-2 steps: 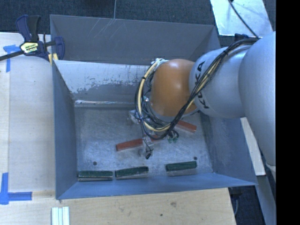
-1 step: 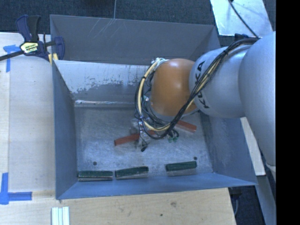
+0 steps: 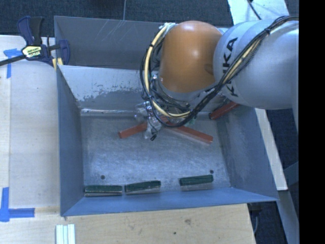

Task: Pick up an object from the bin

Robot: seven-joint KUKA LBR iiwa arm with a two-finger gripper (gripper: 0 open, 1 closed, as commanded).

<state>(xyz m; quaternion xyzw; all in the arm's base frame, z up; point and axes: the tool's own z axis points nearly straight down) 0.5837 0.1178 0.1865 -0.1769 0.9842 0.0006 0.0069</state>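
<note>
My gripper hangs low over the back middle of the bin floor, mostly hidden under the arm's orange cover. Its tip sits at the right end of a flat orange-red stick that lies slanted on the floor to its left. A second red stick lies slanted just to the right of the gripper, partly under the cover's shadow. Whether the tip touches either stick is hidden.
A third red stick leans at the back right wall under the arm. Three dark green bars lie in a row along the front wall. The arm and its cables cover the back right of the bin.
</note>
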